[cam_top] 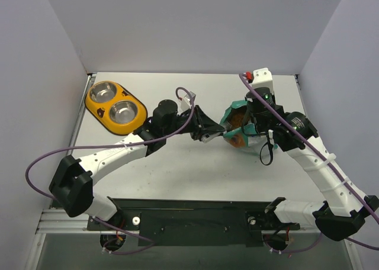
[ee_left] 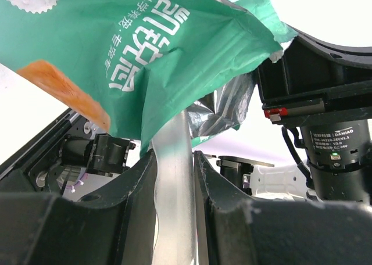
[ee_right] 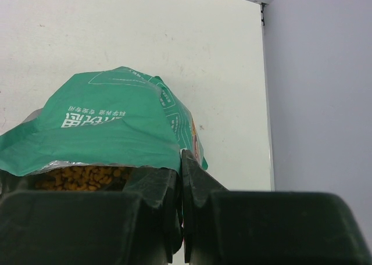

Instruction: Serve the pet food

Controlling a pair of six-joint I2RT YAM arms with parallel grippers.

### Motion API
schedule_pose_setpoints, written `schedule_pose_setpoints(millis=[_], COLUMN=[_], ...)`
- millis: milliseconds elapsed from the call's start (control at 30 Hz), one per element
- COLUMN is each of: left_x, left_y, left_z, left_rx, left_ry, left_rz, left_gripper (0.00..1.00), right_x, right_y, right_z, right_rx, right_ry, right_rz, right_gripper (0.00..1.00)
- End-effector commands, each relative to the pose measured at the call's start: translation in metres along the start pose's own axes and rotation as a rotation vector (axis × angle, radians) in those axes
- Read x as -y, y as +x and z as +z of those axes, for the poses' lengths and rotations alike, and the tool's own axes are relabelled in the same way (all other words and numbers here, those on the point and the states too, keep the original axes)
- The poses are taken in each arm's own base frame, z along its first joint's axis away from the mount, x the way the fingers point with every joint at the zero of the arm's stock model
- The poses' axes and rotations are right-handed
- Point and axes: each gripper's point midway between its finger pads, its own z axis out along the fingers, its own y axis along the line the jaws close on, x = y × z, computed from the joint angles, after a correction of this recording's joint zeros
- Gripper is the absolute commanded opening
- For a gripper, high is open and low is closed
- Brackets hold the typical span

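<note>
- Pet food (ee_right: 81,178) lies as brown pellets inside the open green pouch (cam_top: 237,113), which is held up over the table (cam_top: 195,169), right of the middle.
- Yellow feeder (cam_top: 90,101) stands at the far left, well apart from the pouch.
- Left gripper (ee_left: 174,160) pinches the whitish, see-through handle of a scoop between its fingers.
- Right gripper (ee_right: 180,178) is pressed together on the pouch's rim, just beside the pellets.
</note>
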Motion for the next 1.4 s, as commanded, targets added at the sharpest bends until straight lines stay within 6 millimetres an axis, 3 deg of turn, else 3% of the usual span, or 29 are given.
schedule_pose_setpoints(millis=[0,133,333,733,967,1133,1367], left_x=[0.096,0.115,0.133,0.107,0.075,0.075,0.091], left_y=[0.004,0.004,0.003,0.003,0.007,0.007,0.015], left_z=[-0.04,-0.045,-0.037,-0.028,-0.039,-0.042,-0.053], left_rx=[0.052,0.063,0.062,0.049,0.021,0.004,-0.018], left_ry=[0.292,0.316,0.333,0.249,0.159,0.153,0.193], left_rz=[0.192,0.218,0.225,0.146,0.103,0.111,0.173], left_gripper=[0.0,0.0,0.0,0.0,0.0,0.0,0.0], right_x=[0.045,0.045,0.046,0.051,0.06,0.061,0.064], right_y=[-0.001,-0.002,-0.004,-0.005,-0.001,0.002,0.003], right_z=[-0.013,-0.013,-0.013,-0.013,-0.012,-0.009,-0.007], right_rx=[0.014,0.014,0.009,0.005,-0.006,-0.015,-0.022], right_ry=[0.147,0.149,0.149,0.172,0.193,0.194,0.204], right_rz=[0.013,0.014,0.013,0.023,0.027,0.029,0.071], right_gripper=[0.0,0.0,0.0,0.0,0.0,0.0,0.0])
